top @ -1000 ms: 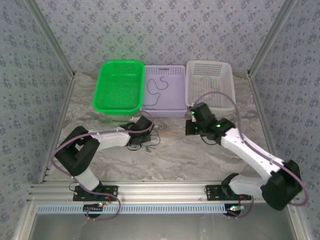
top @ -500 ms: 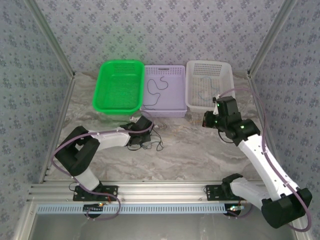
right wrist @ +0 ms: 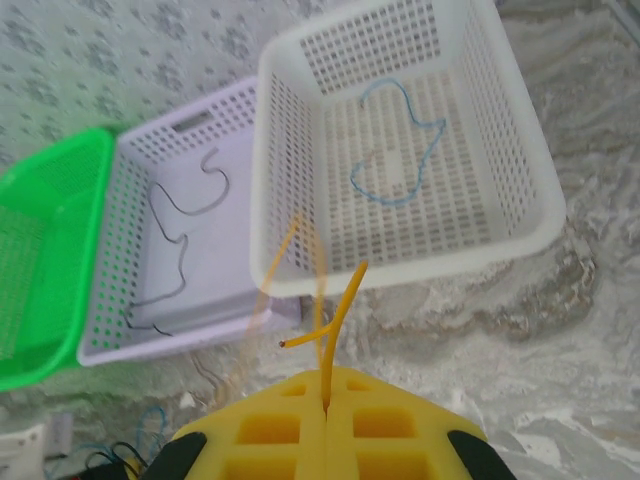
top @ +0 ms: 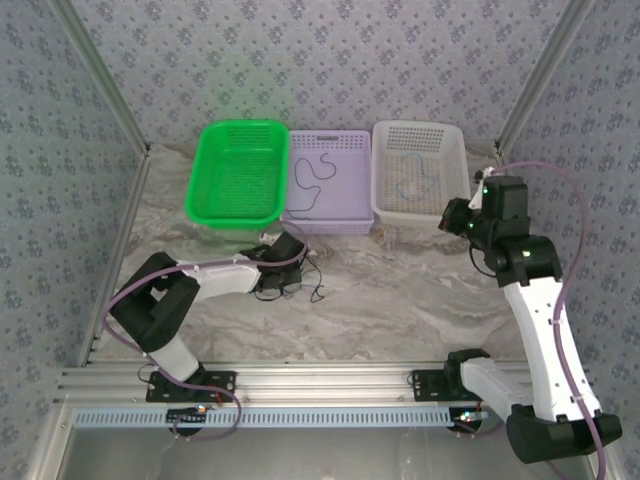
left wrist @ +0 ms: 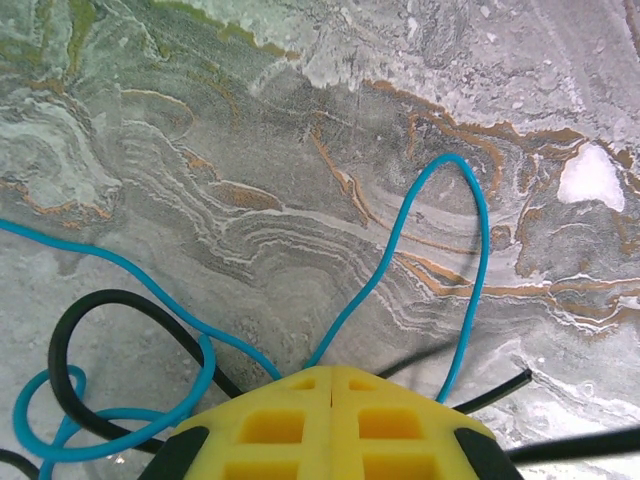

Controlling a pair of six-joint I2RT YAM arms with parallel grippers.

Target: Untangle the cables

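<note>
The right gripper [right wrist: 327, 385], pinching the yellow cable [right wrist: 335, 310], has swung from mid-table to beside the white basket [right wrist: 540, 215], so that strand looks freed. The left gripper [left wrist: 332, 385] pinches the blue cable [left wrist: 400, 250], which crosses the black cable [left wrist: 70, 330] on the table [left wrist: 300, 150]

The white-and-black left arm [top: 215, 272] lies low and stretched out, well left of the white perforated plastic basket [top: 378, 175]. Its yellow-padded left gripper [left wrist: 332, 372] is pressed closed on a thin blue cable [left wrist: 452, 157]. The right arm [top: 535, 300] stands tall, and its right gripper [right wrist: 326, 385], just beside that basket's near right corner, pinches a thin yellow cable [right wrist: 335, 318].
</note>
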